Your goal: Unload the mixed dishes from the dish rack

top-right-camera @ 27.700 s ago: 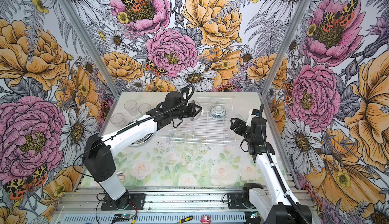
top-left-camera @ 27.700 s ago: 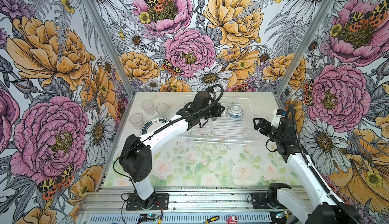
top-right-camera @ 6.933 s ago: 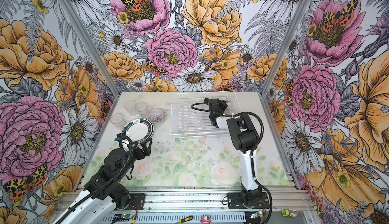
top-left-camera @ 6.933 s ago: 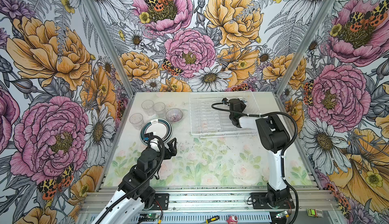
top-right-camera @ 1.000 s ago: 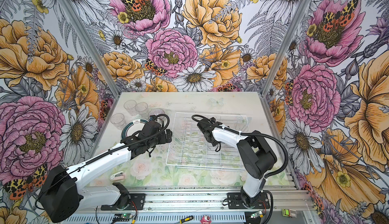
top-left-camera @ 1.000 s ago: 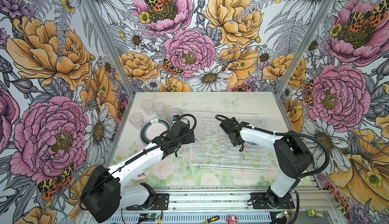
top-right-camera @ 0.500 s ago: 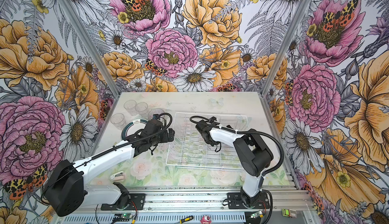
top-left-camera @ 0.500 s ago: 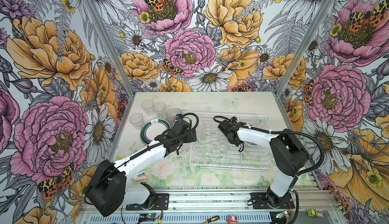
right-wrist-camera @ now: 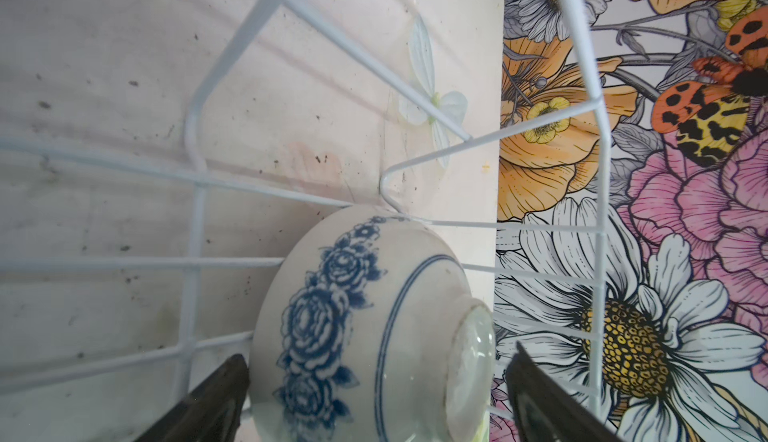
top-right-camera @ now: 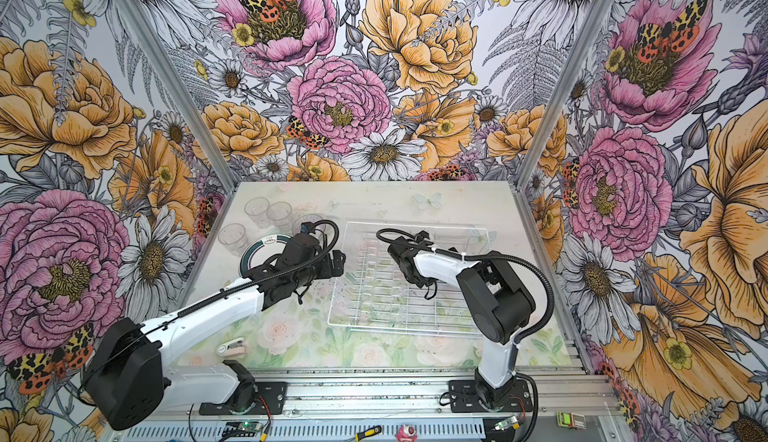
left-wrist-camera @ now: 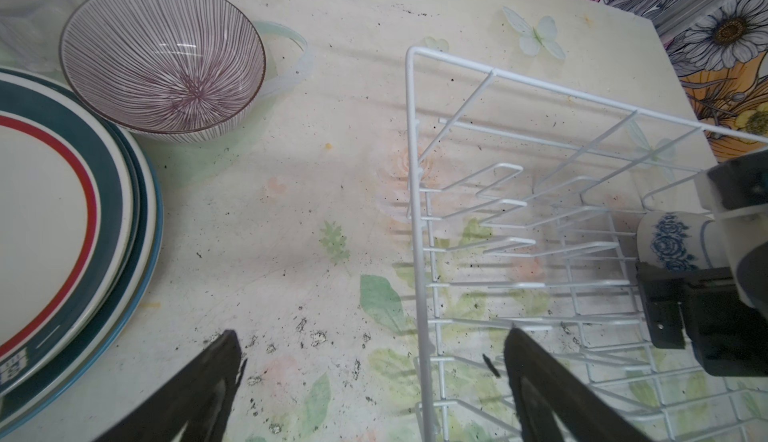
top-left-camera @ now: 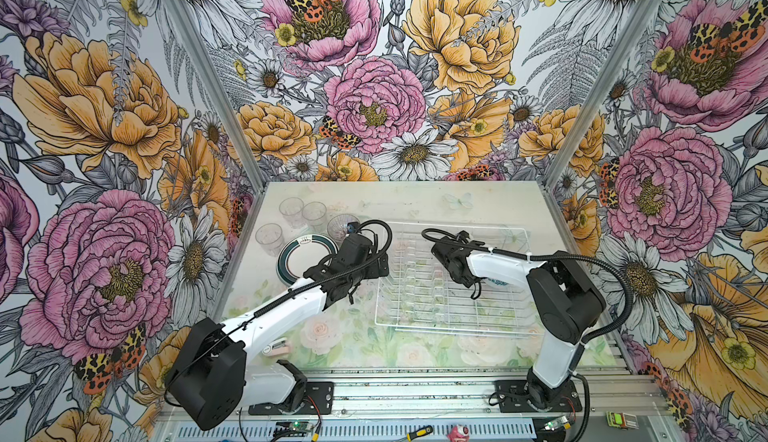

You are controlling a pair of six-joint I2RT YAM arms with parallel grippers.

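Two arms reach inward over the table [top-left-camera: 415, 205].

Left arm: the upper link leans out left from its base at the near left to a sharply folded elbow, and the forearm runs on a long diagonal to the rack, with the wrist low. The left gripper [left-wrist-camera: 370, 338] sits at the left side of the dish rack [top-left-camera: 419, 294]. Its jaws are spread wide and hold nothing. They straddle the rack's left rim: one finger [left-wrist-camera: 216, 369] is over bare table, the other [left-wrist-camera: 536, 377] over the rack's wires.

Right arm: the upper link rises from the near-right base and the elbow is folded sharply. The forearm lies level, pointing left across the rack. The wrist doubles back, so the right gripper [right-wrist-camera: 376, 357] points toward the right wall from under the forearm. Its jaws are spread wide around the blue-flowered bowl [right-wrist-camera: 361, 319]. That bowl lies on its side in the rack's right half, foot toward the right wall. One finger [right-wrist-camera: 220, 394] is against or just beside the bowl's side, and a sliver of gap shows between the other finger and the foot.

Edges and room:
- The rack's right end is near the right wall.
- A bare strip of table runs behind the rack, and a narrower one lies in front of it.
- The stacked plates [top-left-camera: 297, 257], striped bowl [left-wrist-camera: 166, 70] and three tumblers [top-left-camera: 291, 210] are grouped at the far left.
- A band of bare table separates the plates from the rack's left rim.
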